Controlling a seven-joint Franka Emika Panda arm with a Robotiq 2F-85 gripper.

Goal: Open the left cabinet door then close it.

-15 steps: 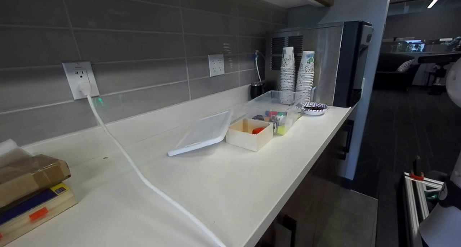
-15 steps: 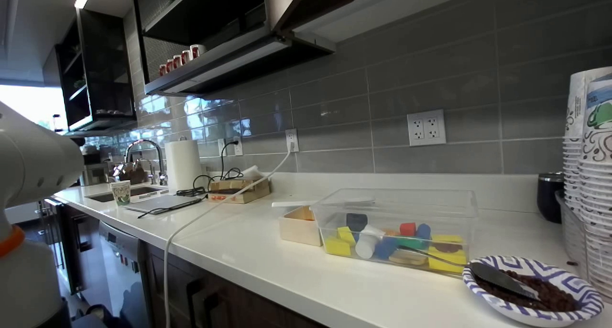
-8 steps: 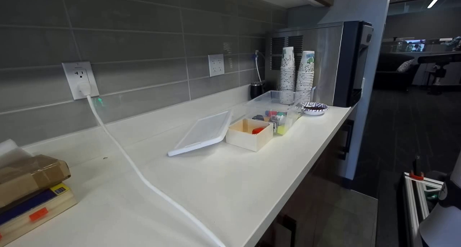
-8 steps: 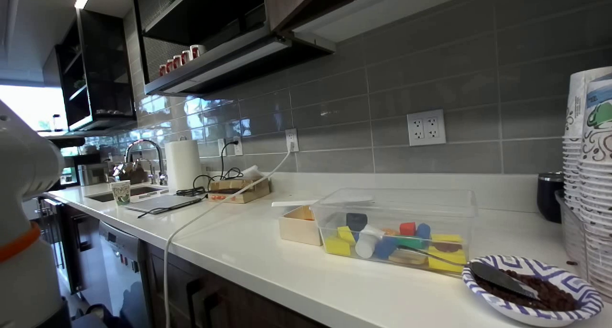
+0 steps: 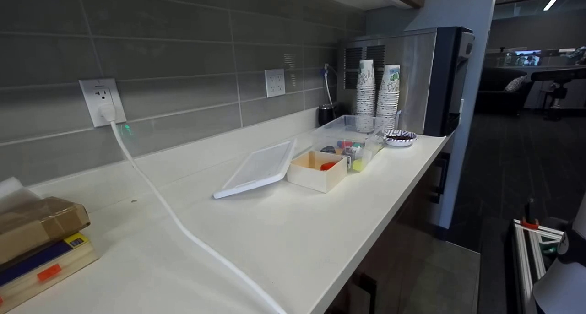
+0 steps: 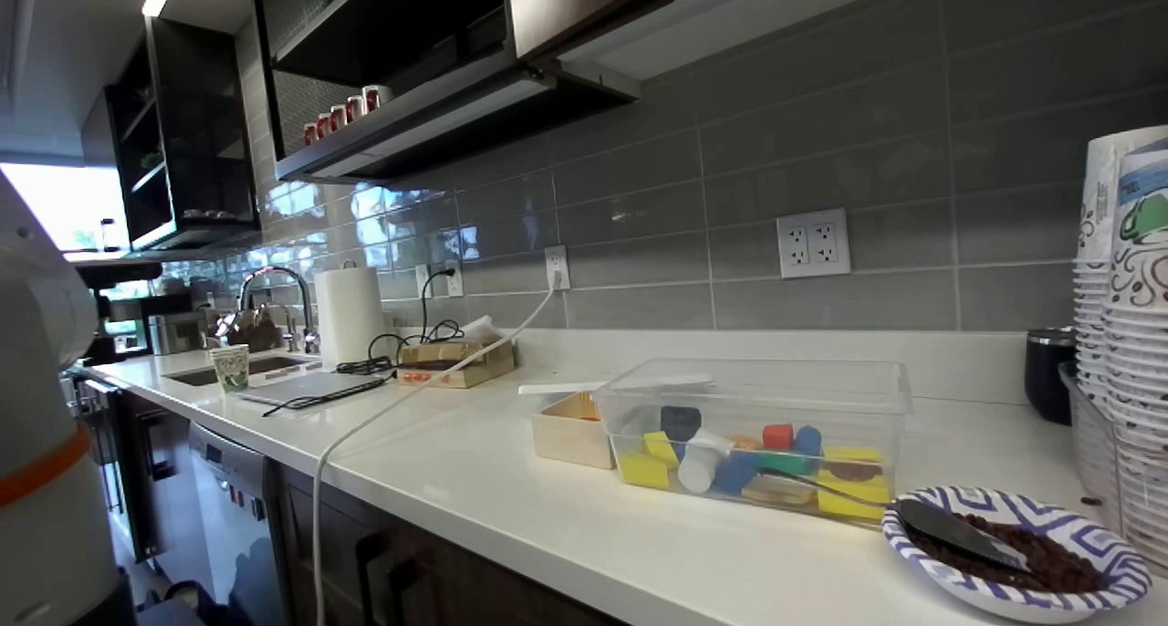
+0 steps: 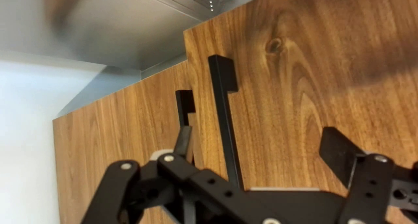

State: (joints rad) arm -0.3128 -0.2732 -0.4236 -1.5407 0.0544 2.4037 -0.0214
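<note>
Left door (image 7: 303, 87), apparently just ajar beside the right door (image 7: 120, 129), above the table (image 6: 566, 498); probably rigid, light to swing. Tool (image 7: 258, 137) spread wide, seemingly astride the handle (image 7: 225, 119), best taken mid-bar; contact uncertain.

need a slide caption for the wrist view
Open fingers frame the black handle of a wooden cabinet door, with a second handle, partly hidden, alongside.

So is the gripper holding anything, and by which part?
Nothing is held: in the wrist view the gripper is open, jaws apart, one handle showing between them, unclamped.
</note>
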